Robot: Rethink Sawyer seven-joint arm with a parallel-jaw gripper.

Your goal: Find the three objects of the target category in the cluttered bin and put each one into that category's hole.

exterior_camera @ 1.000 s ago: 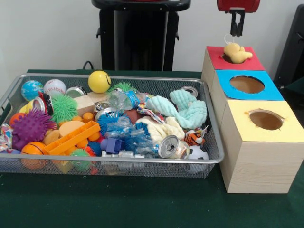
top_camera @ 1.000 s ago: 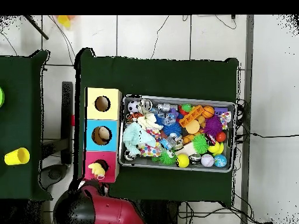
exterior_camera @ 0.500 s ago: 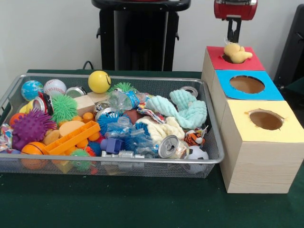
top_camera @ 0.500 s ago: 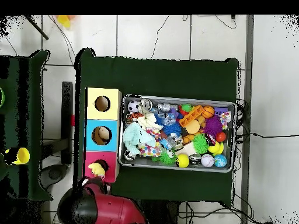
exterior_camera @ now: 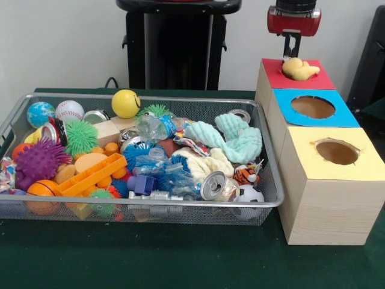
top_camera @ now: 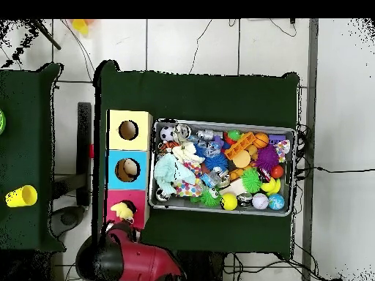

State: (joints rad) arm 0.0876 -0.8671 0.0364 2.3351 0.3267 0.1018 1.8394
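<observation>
Since its hole is too snug, yellow plush toy [exterior_camera: 299, 68] rests half-in on red box [exterior_camera: 322, 80] — gripper [exterior_camera: 292, 50] above, closure indeterminable.

A green-covered table [exterior_camera: 180, 259] carries a wire-mesh bin [exterior_camera: 144, 208] just beside three joined wooden boxes [exterior_camera: 328, 208].

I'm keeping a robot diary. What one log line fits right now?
gripper: above red box | yellow plush toy: lying at red box's hole, not inside | bin: full of clutter | fingers: unclear
</observation>
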